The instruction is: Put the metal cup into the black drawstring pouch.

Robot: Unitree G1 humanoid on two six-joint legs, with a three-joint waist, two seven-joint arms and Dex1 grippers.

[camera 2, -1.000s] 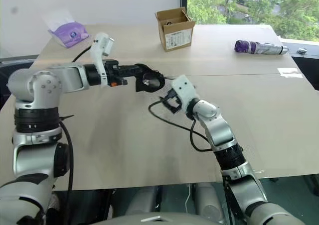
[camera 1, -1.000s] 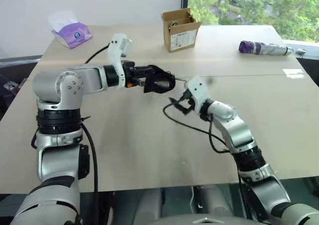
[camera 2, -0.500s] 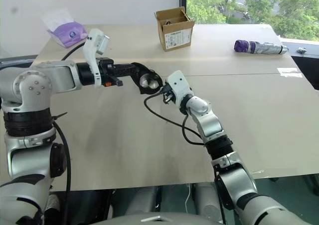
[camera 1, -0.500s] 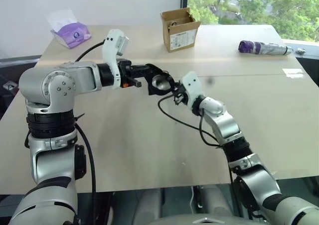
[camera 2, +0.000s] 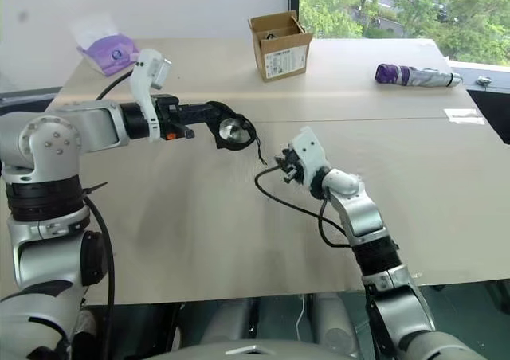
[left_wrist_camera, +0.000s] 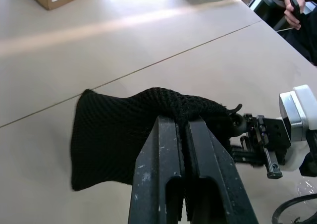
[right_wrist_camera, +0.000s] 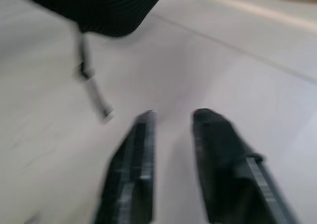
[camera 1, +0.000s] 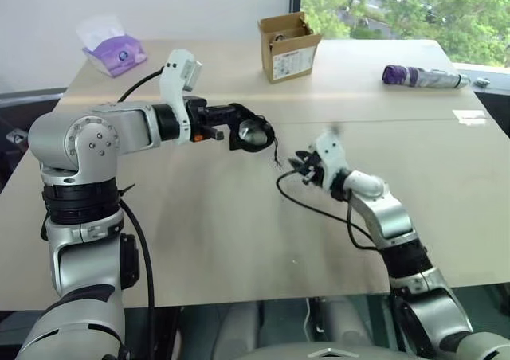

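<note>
The table (camera 1: 239, 240) carries a cardboard box (camera 1: 287, 48) at its far edge, a purple tissue pack (camera 1: 115, 53) at the far left and a purple folded umbrella (camera 1: 422, 76) at the far right. The left pincer (left_wrist_camera: 184, 135), fingers pressed together, pinches the rim of the black drawstring pouch (left_wrist_camera: 124, 130) and holds it off the table at centre, and the metal cup (camera 2: 233, 131) shows as a silver disc inside the pouch mouth, with a thin cord (right_wrist_camera: 91, 80) dangling below. The right pincer (right_wrist_camera: 173, 135) stands empty, its fingers parted by a gap, just beside and lower than the pouch, apart from it.
</note>
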